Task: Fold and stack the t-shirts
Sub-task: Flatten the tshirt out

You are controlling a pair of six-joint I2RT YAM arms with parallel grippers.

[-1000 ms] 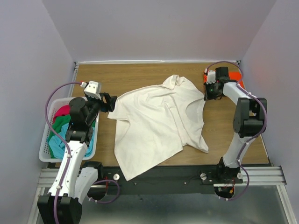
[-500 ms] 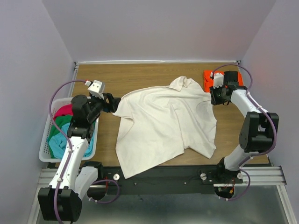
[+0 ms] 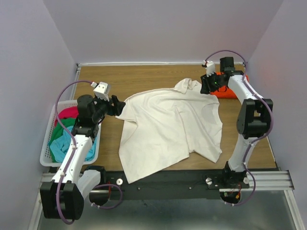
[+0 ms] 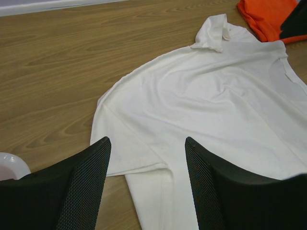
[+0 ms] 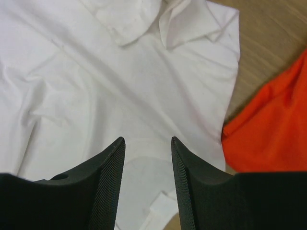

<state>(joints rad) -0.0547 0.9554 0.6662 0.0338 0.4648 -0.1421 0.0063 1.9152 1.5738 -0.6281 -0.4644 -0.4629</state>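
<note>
The large cream-white t-shirt [image 3: 168,125] lies spread over the middle of the table, with one sleeve bunched at the far side. My left gripper [image 3: 118,106] hovers open at the far corner of the shirt's bottom hem; in the left wrist view the hem [image 4: 144,165] lies below the gripper [image 4: 147,143], and nothing is held. My right gripper [image 3: 206,86] stands open above the shirt's far right shoulder [image 5: 120,81], its jaws [image 5: 147,140] empty. The bright orange t-shirt [image 3: 225,91] lies at the back right, partly behind the right arm, and shows in both wrist views [image 5: 273,129] [image 4: 264,17].
A white lattice basket [image 3: 44,160] stands at the table's left edge and holds crimson [image 3: 67,113], green [image 3: 64,127] and light blue [image 3: 58,146] t-shirts. The cream shirt's near hem [image 3: 136,175] corner hangs over the near table edge onto the black rail. Walls close in on three sides.
My right gripper pulled the shirt's right side outward, then opened, let go and swung back toward the bunched far sleeve. The left gripper edged slightly right at the shirt's hem corner.
</note>
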